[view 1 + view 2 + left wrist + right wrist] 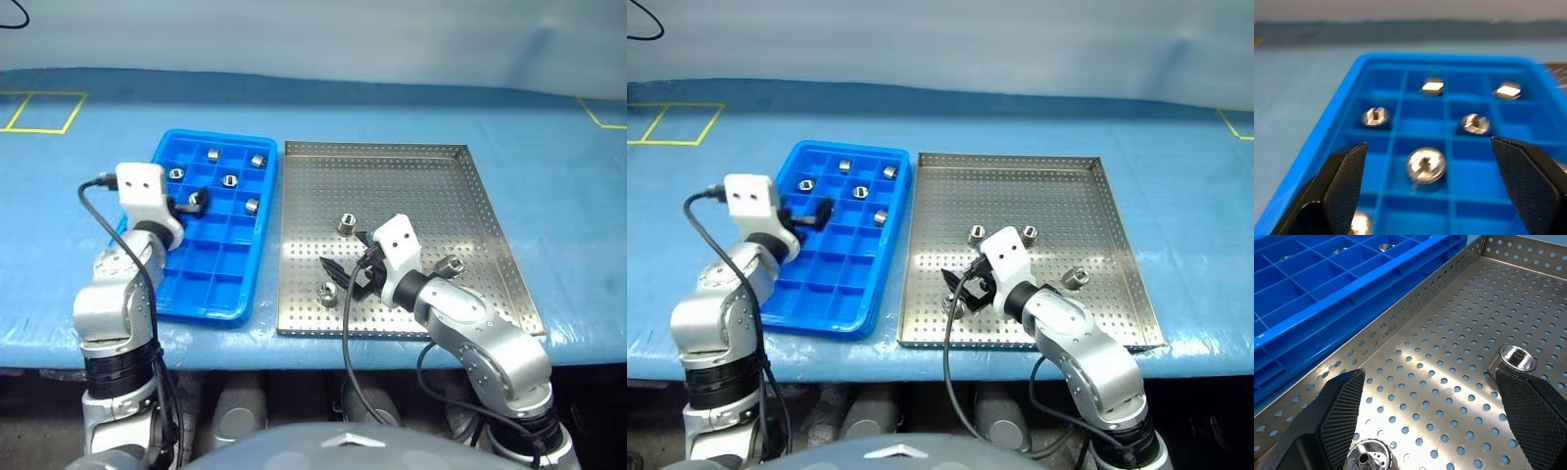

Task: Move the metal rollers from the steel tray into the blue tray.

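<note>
From the head view, your left gripper [191,204] stood open over the blue tray [168,294], holding nothing. Five rollers [229,180] lay in separate compartments at the far end, and a sixth looked to sit right at the fingertips. Your right gripper [343,274] also stood open and empty, low over the steel tray [392,149], where the right eye view showed four rollers left: two near the middle, one near the front rim just beside the fingers, one towards the right rim. The risk here was a swing of the left arm clipping the blue tray and shaking the rollers out of their compartments.

In the left wrist view, a roller [1425,166] lay in a compartment between the spread fingers [1347,181]. It seemed to stand on its end, so it was unlikely to roll within the cell. If you had pulled back low, a finger could have caught a divider or dragged the roller out.

In the right wrist view, neither roller sat centred between the fingers [1342,411]. One [1517,358] stood just beside one fingertip and another [1369,458] near the base of the other finger. Closing from there would probably have pinched an edge and shot a roller across the smooth, perforated floor, or trapped nothing. You needed to centre on one first.
</note>
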Tool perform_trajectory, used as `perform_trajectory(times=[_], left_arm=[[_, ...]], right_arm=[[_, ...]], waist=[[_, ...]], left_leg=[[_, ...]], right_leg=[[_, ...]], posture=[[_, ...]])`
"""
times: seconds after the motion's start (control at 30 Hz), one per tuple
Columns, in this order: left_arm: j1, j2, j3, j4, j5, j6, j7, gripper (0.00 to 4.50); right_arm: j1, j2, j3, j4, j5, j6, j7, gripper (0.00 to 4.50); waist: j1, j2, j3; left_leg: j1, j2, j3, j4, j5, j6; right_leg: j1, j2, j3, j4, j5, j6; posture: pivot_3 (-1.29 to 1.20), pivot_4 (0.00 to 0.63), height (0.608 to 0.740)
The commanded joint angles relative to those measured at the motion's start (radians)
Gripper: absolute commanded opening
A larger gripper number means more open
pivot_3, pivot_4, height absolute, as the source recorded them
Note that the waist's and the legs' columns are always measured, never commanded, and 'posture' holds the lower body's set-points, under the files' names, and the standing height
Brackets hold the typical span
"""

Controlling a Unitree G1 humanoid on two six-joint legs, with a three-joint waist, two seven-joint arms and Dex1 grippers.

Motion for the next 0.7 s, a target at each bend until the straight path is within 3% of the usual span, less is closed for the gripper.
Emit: perform_trajectory(times=[0.03,0.2,0.3,0.7], left_arm=[[-0.006,0.07,-0.117,-0.091,-0.067,-0.066,-0.177,4.45],[-0.034,0.165,-0.27,-0.039,-0.098,-0.098,-0.373,4.45],[-0.086,0.203,-0.345,0.062,-0.041,-0.124,-0.42,4.45],[-0.511,0.017,-0.534,0.69,0.132,-0.222,-0.467,4.45]], right_arm=[[0.002,0.0,-0.018,-0.05,0.002,-0.014,-0.007,4.5],[0.012,-0.011,-0.034,-0.067,0.01,-0.008,-0.004,4.5],[0.024,-0.022,-0.048,-0.081,0.017,-0.005,0.0,4.5],[0.066,-0.033,-0.09,-0.126,0.03,0.01,-0.017,4.5]], waist=[[-0.008,0.0,0.0],[-0.012,0.001,0.0],[-0.01,0.001,0.0],[-0.013,0.001,0.0]], left_leg=[[0.0,0.0,0.0,0.0,0.0,0.0],[0.001,0.002,0.0,-0.001,0.0,0.0],[0.001,0.002,-0.001,-0.001,0.0,0.0],[-0.001,-0.001,-0.001,0.001,0.0,0.001]], right_leg=[[0.0,0.0,0.0,0.0,0.0,0.0],[-0.001,0.003,0.0,0.001,-0.001,0.0],[-0.001,0.003,0.0,0.001,-0.003,0.002],[0.0,0.002,0.001,0.0,-0.001,0.001]], posture=[[0.06,0.15,0.74],[0.05,0.15,0.74],[0.05,0.15,0.74],[-0.02,0.15,0.74]])
